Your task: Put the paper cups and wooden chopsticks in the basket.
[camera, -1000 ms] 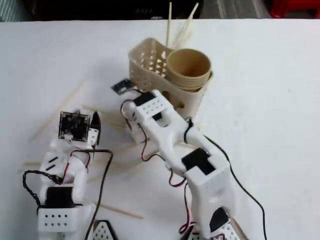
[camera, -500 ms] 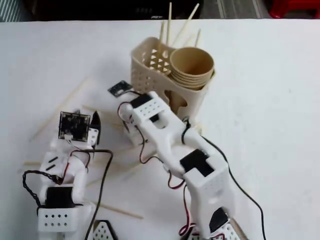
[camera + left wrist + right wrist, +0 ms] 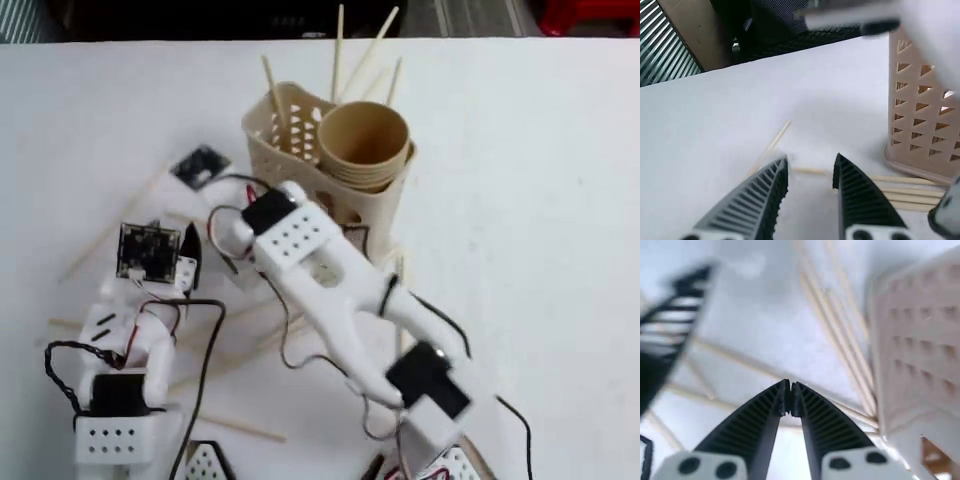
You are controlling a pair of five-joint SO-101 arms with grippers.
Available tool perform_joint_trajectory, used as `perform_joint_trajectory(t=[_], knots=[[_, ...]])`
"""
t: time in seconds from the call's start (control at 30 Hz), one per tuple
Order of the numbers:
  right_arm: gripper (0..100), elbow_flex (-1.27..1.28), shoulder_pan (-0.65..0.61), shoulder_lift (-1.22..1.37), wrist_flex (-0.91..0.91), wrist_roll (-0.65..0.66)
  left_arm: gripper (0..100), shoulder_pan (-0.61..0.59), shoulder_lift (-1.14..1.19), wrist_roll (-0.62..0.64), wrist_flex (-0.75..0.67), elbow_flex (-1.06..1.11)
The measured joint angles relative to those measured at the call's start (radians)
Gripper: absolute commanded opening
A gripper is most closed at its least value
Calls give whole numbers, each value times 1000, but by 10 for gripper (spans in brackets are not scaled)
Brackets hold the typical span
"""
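**Cups and chopsticks: holdings by view**

High view. Cups (image 3: 362, 140), stacked, stand inside the basket (image 3: 275, 150) at the far middle of the worktop (image 3: 540, 200). Several chopsticks (image 3: 338, 45) stand upright in the basket, behind and beside the cups. Loose chopsticks (image 3: 112, 232) lie scattered on the worktop at the near left, some passing under the arms. The right arm (image 3: 320, 270) stretches from the near edge to the basket's near side, its wrist just beside the basket's foot. The left arm (image 3: 125, 340) sits at the near left, apart from the basket.

Left wrist view. Left hand (image 3: 811, 159): fingers a narrow gap apart, nothing between them, low over the worktop. One loose chopstick lies just past the tips, and a few more lie side by side against the basket's foot. The basket's perforated wall stands to one side.

Right wrist view. Right hand (image 3: 789, 386): fingertips pressed together, nothing visible between them. Loose chopsticks lie in parallel on the worktop beyond the tips, running alongside the basket wall. A dark, blurred finger of the left hand shows at the edge.
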Motion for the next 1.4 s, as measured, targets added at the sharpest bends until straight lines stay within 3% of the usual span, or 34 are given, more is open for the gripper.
perform_joint_trajectory(t=[0.2, 0.47, 0.57, 1.1, 1.2, 1.33, 1.4], knots=[[44, -69, -2, -170, 28, 64, 158, 0, 0, 0, 0, 0], [279, -322, 58, -192, 120, 141, 158, 0, 0, 0, 0, 0], [301, -350, 54, -192, 121, 144, 158, 0, 0, 0, 0, 0], [298, -540, 143, 146, 104, 224, 158, 0, 0, 0, 0, 0], [219, -568, 147, 215, 127, 226, 158, 0, 0, 0, 0, 0], [15, -640, 175, 282, 137, 264, 158, 0, 0, 0, 0, 0], [33, -678, 193, 316, 130, 338, 158, 0, 0, 0, 0, 0]])
